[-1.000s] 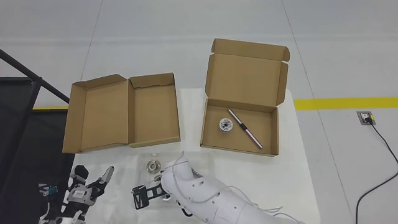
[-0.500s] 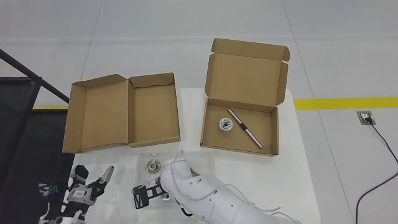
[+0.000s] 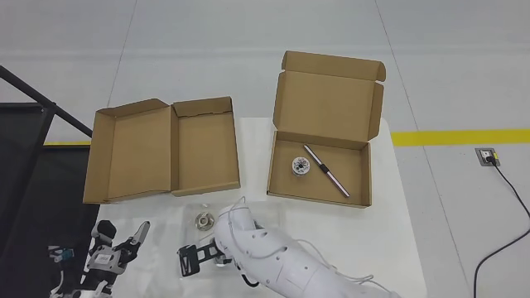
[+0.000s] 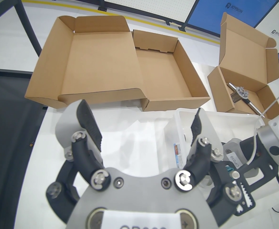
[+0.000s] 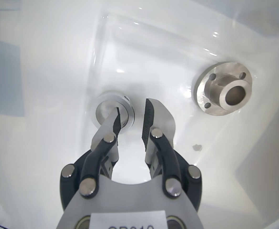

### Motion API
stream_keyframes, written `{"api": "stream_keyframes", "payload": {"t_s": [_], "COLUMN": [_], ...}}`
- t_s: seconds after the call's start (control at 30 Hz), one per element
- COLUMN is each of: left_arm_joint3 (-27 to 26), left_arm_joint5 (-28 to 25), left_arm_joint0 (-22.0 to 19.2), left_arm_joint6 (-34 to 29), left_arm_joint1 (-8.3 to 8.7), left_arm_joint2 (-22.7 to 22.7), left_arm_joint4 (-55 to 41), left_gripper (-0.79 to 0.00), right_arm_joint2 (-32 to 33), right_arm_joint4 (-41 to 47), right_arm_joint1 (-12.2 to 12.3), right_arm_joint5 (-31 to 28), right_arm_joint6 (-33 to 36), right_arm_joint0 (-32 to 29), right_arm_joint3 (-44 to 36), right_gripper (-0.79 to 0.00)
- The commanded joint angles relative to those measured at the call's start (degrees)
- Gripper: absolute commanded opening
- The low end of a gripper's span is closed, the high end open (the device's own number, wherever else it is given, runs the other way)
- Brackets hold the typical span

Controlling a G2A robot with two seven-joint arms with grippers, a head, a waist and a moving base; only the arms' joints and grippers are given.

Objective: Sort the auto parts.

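Note:
My right gripper (image 5: 133, 106) is open inside a clear plastic tray (image 5: 58, 48), low over a silver ring (image 5: 106, 107). One fingertip (image 5: 117, 120) is in the ring's bore and the other is just outside its wall. A flanged metal hub (image 5: 225, 91) lies in the same tray, apart from the fingers; the top view shows the hub (image 3: 203, 220) beside the right arm (image 3: 265, 257). My left gripper (image 4: 140, 110) stands open and holds nothing, over the table's near left part (image 3: 124, 235), beside the tray (image 4: 177, 117).
An open cardboard box (image 3: 166, 149) with nothing in it sits at the back left. A second open box (image 3: 286, 178) at the back right holds a small toothed wheel (image 3: 300, 165) and a metal rod (image 3: 325, 170). A dark frame (image 3: 41, 103) borders the table's left side.
The right arm has shifted slightly over the tray. The left gripper has barely moved. No part has changed place.

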Motion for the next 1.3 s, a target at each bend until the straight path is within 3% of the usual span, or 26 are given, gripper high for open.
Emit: {"api": "stream_keyframes", "payload": {"t_s": [0.0,0.1,0.13,0.17,0.4,0.57,0.77,1.03,1.17,1.27], "left_arm_joint3": [0.0,0.0,-0.1,-0.1,-0.1,-0.1,-0.3,-0.4,-0.3,-0.3], "left_arm_joint5": [0.0,0.0,0.0,0.0,0.1,0.0,-0.1,-0.4,-0.5,-0.5], "left_arm_joint0": [0.0,0.0,0.0,0.0,-0.1,-0.1,0.0,0.0,0.0,0.0], "left_arm_joint6": [0.1,0.1,0.1,0.1,0.0,-0.1,0.0,-0.1,-0.2,-0.2], "left_arm_joint1": [-0.02,-0.05,-0.06,-0.07,-0.14,-0.18,-0.23,-0.28,-0.30,-0.33], "left_arm_joint2": [0.0,0.0,0.0,0.0,0.0,-0.1,-0.4,-0.6,-0.6,-0.6], "left_arm_joint4": [0.0,0.0,0.0,0.1,0.0,-0.1,-0.3,-0.4,-0.3,-0.2], "left_gripper": [0.000,0.000,0.000,0.000,0.000,0.000,0.000,0.000,0.000,0.000], "right_arm_joint2": [0.0,-0.1,0.0,0.0,-0.2,-0.4,3.1,13.9,19.1,21.9], "right_arm_joint4": [0.1,0.1,0.1,0.0,-1.3,-4.2,-8.3,-15.1,-20.3,-23.2], "right_arm_joint1": [-0.3,-0.7,-0.8,-1.0,-1.4,-0.4,3.7,12.1,15.0,16.0], "right_arm_joint5": [-0.2,-0.2,0.0,0.4,0.9,1.8,4.8,2.0,3.8,7.3], "right_arm_joint6": [-0.2,-0.8,-1.0,-1.1,-3.5,-6.2,-5.5,3.9,3.0,-0.9], "right_arm_joint0": [0.2,0.7,0.8,0.9,1.5,0.5,-3.2,-17.4,-24.7,-26.9], "right_arm_joint3": [0.8,2.0,2.4,2.7,3.0,-1.1,-12.7,-41.1,-53.0,-56.8], "right_gripper": [-0.529,-0.570,-0.631,-0.773,-0.785,-0.785,-0.785,-0.785,-0.785,-0.785]}}
